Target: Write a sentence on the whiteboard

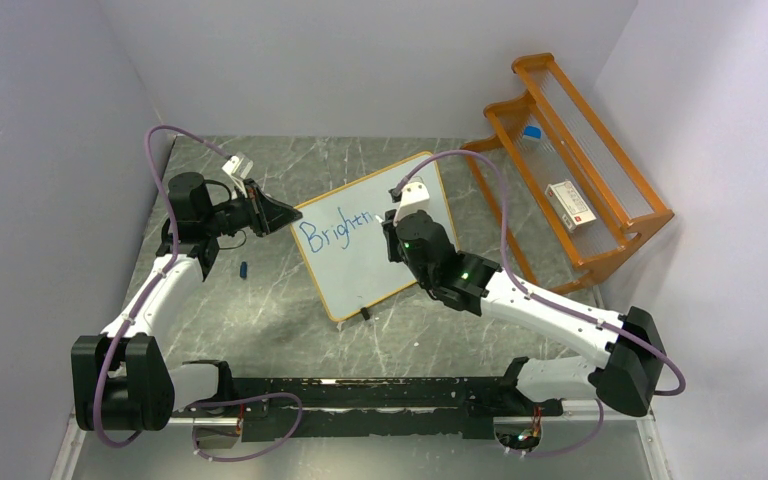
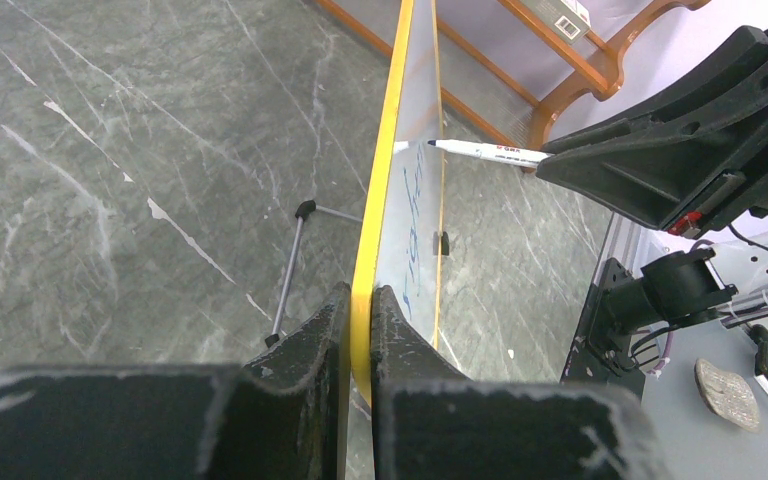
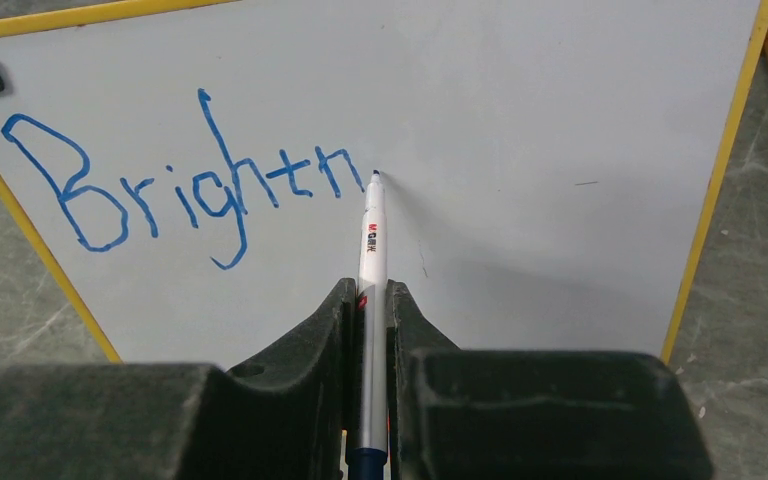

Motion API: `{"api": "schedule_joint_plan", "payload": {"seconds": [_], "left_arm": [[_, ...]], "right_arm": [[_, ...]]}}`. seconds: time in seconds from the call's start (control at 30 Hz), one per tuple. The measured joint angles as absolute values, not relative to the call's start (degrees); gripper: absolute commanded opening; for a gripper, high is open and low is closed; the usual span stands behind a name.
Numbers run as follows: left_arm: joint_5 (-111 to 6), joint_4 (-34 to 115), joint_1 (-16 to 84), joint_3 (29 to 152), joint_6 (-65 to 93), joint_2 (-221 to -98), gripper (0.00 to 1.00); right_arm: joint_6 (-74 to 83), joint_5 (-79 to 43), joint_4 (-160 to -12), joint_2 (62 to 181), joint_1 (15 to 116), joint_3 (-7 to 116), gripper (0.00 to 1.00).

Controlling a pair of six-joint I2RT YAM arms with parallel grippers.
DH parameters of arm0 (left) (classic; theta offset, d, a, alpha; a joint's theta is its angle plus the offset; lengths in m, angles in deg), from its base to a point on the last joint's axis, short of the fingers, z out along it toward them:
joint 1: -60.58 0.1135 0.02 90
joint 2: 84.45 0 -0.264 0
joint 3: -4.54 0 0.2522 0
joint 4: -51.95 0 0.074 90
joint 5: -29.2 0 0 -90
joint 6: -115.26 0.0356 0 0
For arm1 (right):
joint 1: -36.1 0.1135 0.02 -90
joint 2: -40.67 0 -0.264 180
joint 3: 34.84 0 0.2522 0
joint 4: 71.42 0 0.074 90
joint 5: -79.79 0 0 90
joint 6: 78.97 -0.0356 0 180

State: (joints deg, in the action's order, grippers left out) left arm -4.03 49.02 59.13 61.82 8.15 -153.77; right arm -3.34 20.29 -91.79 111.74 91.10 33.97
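Standing upright on the grey table (image 1: pixel 260 310), the whiteboard (image 1: pixel 360 275) is seen in the middle of the top view. Its edge at 9 o'clock is pinched by the closed left gripper (image 2: pixel 360 300). A white marker (image 3: pixel 371 240) is clamped in the right gripper (image 3: pixel 367 290). Its tip is seen at the board, just at 3 o'clock of the sentence (image 3: pixel 190 185), of which only "Brightn" is written in blue. An orange rack (image 1: pixel 620 248) is placed at 2 o'clock, apart.

The whiteboard (image 1: pixel 360 270) stands on the counter (image 1: pixel 280 330); the rack (image 1: pixel 615 165) sits right of it and behind, a small cap (image 1: pixel 244 269) left.
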Motion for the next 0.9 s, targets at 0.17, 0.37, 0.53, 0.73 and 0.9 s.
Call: {"api": "schedule_joint_plan", "payload": {"seconds": [0.17,0.37,0.53,0.73,0.9], "left_arm": [[-4.03,49.02,59.13,61.82,8.15,-153.77,0.05],[-4.03,49.02,59.13,61.82,8.17,-153.77,0.05],[-4.14,49.0,59.13,61.85,8.39,-153.81,0.05],[-4.14,48.89,59.13,61.87,8.52,-153.83,0.05],[-4.14,48.87,59.13,61.89,8.55,-153.83,0.05]], "right_arm": [[-3.32,19.53,-91.2,111.87,90.97,33.97,0.0],[-3.32,19.29,-90.48,112.61,90.8,33.99,0.0],[-3.3,19.31,-90.22,112.87,90.65,33.99,0.0],[-3.3,19.57,-90.19,112.87,90.47,33.99,0.0],[-3.25,20.25,-90.17,112.87,90.3,33.99,0.0]]}}
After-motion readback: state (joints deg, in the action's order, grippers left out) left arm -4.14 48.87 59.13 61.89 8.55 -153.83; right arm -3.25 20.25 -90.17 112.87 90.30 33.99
